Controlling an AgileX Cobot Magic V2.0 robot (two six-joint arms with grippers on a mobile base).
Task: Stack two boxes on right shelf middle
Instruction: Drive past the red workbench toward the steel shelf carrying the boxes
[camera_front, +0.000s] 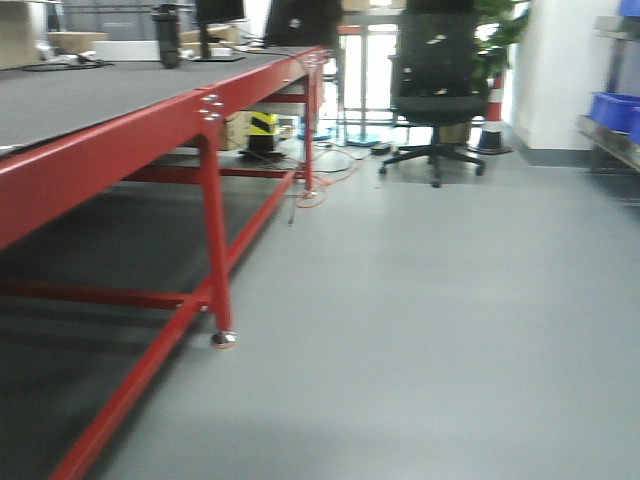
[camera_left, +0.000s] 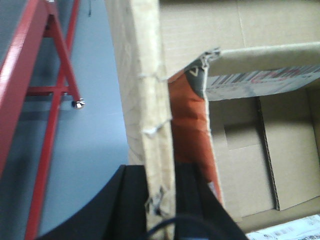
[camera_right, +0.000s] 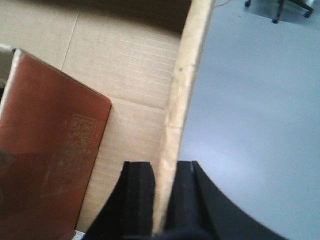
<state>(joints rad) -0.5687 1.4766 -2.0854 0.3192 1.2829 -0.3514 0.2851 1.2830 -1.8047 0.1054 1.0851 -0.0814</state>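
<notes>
Left pincer (camera_left: 160, 175) is clamped shut on the upright side wall of the cardboard box (camera_left: 150, 75), one black finger outside the wall and one inside, with the torn wall edge running up from between them. The right pincer (camera_right: 162, 170) grips the same way, closed over a cardboard box wall (camera_right: 187, 75), which stands straight between its two pads. Both walls belong to one box. The box hangs over the grey floor (camera_front: 420, 330), off the counter (camera_front: 90, 95). In the left wrist view the counter's red leg and foot (camera_left: 77, 104) are just beyond the gripped wall. Box contents in the left wrist view: an orange-red flat item (camera_left: 187, 120) stands against the inside of the gripped wall. Next to it is a smaller carton (camera_left: 265, 55) with a striped printed label (camera_left: 265, 80), and bare bottom flaps show below that. In the right wrist view a reddish-brown flat pack (camera_right: 50, 165) with faint lettering lies on the box bottom, near the inner finger but not touching the wall. In the front view, which is blurry, a black office chair (camera_front: 435, 90) stands past the counter's far end. A steel shelf (camera_front: 605, 135) across the aisle from the counter carries blue bins (camera_front: 612, 105); what is in them is not visible. The gripped box does not show in the front view.
</notes>
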